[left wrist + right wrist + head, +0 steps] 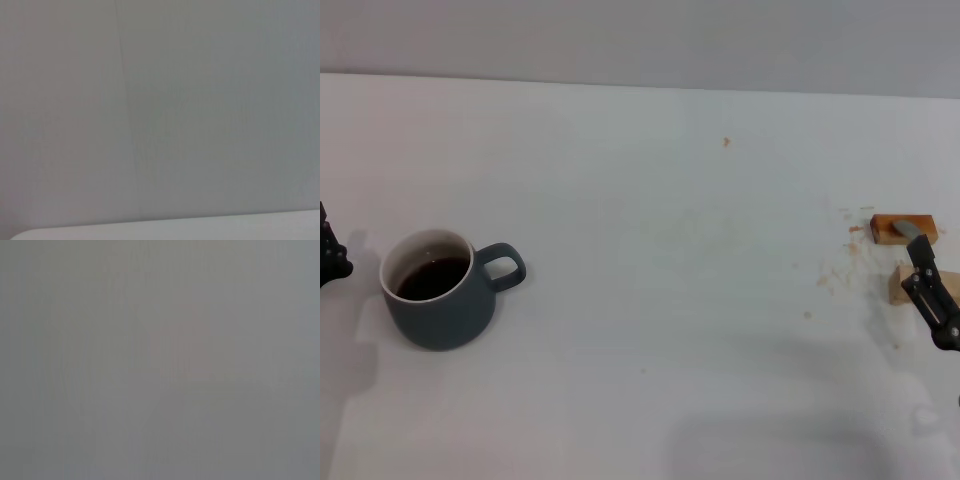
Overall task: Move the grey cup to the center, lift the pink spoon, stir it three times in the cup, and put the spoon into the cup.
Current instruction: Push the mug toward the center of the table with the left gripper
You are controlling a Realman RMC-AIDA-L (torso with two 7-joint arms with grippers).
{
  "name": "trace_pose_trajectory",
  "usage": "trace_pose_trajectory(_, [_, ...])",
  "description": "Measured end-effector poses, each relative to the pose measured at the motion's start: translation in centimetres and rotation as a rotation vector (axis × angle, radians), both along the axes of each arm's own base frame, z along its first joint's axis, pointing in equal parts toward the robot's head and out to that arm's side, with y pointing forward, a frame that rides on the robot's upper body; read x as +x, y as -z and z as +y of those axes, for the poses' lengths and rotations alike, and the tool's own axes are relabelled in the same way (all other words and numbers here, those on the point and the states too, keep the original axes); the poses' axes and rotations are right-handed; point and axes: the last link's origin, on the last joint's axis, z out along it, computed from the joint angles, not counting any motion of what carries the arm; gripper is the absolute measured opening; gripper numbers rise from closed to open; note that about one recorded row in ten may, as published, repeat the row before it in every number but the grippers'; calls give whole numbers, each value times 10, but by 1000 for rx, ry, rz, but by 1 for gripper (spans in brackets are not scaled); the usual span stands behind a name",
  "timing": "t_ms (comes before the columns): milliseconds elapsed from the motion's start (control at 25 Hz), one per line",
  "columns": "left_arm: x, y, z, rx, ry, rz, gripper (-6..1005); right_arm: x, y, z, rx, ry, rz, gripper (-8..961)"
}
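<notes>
The grey cup (438,300) sits at lower left of the head view, upright, dark liquid inside, loop handle pointing toward frame right, i.e. toward the middle of the white table (650,250). The left gripper (332,255) is only a dark sliver at the far left edge, just beside the cup's rim on the side away from the handle; the right gripper (932,300) is at the far right edge, well apart from the cup. So the left arm is much nearer, and the first step, judged from the layout, is for it to take the cup and carry it rightward in frame to the centre; nothing of the task looks done yet. Can't tell for either gripper whether it's open, closed or holding anything: both are cut off by the frame edge. The pink spoon (910,231) is hard to make out: only a small grey bit shows, resting on the orange-brown block (890,227) at mid right, right by the right gripper, w/ the black finger crossing in front; handle and long axis can't be read. A second tan block (900,285) lies below it, partly hidden by that gripper. Brown specks dot the table nearby. Both wrist views show only blank grey wall, the left one w/ a strip of pale table edge at the bottom; no cup, spoon or fingers there.
</notes>
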Motion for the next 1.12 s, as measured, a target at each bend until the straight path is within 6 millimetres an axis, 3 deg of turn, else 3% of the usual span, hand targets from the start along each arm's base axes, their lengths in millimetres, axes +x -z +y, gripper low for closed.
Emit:
trace_pose_trajectory(720, [-2, -1, -1, -1, -7, 7, -2, -1, 1, 2, -3, -6, 1, 795])
trace_pose_trajectory(1120, [-10, 4, -25, -49, 2, 32, -2, 0, 0, -1, -3, 3, 1, 795])
